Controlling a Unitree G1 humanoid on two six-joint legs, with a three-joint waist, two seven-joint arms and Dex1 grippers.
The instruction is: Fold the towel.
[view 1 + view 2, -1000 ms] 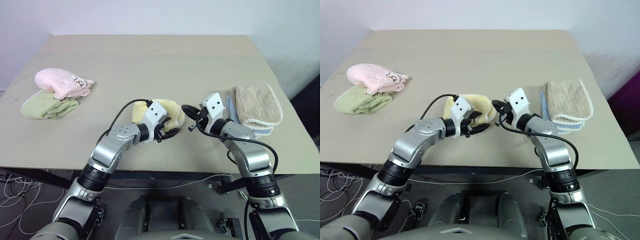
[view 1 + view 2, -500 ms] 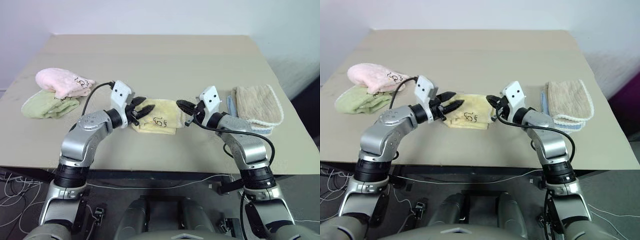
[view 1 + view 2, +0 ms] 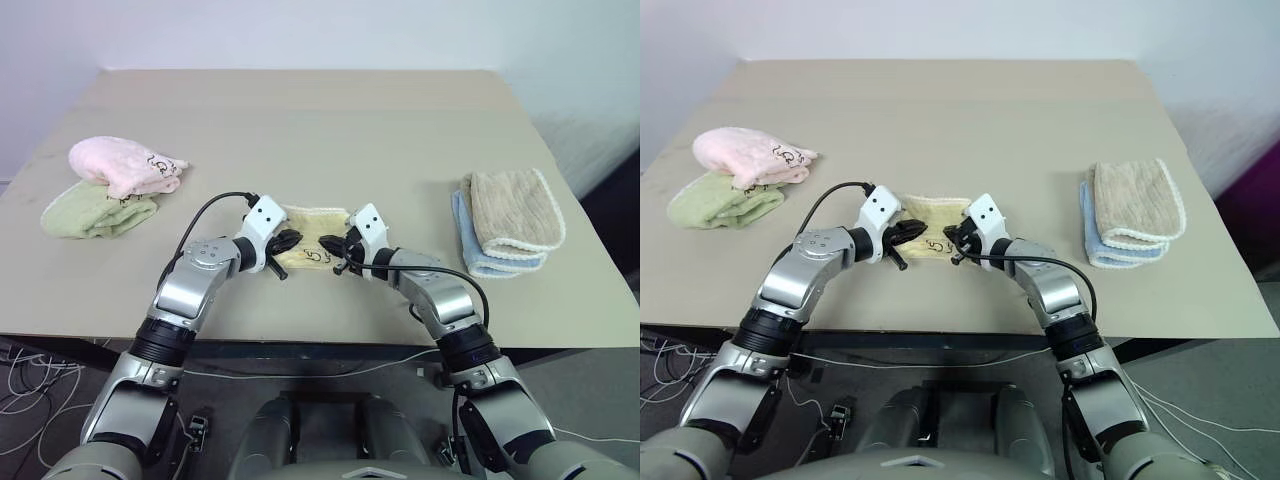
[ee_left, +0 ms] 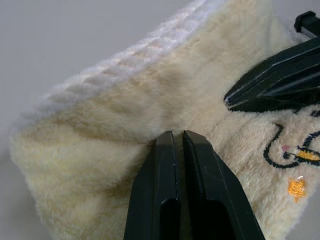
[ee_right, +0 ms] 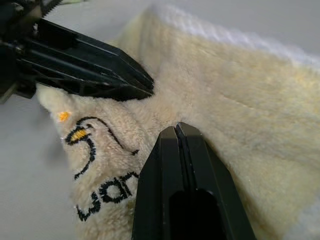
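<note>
The towel (image 3: 308, 222) lies folded into a small pale yellow pad near the table's front edge, its dark printed mark (image 5: 90, 145) facing up. My left gripper (image 3: 289, 241) comes in from its left side, shut, with the tips pressed onto the pile (image 4: 177, 134). From the other side my right gripper (image 3: 331, 244) is also shut, its tips resting on the cloth (image 5: 178, 127). The two grippers' tips sit close together over the towel, and I see no cloth between either pair of fingers.
A pink towel (image 3: 125, 163) lies on a green one (image 3: 92, 213) at the table's left. A beige towel (image 3: 515, 208) with white edging sits on a folded blue cloth (image 3: 472, 252) at the right. The table's front edge (image 3: 300, 340) runs just behind the arms.
The left gripper's fingers have closed, and it has come back in to the towel's left side. The right gripper has moved left and down onto the towel.
</note>
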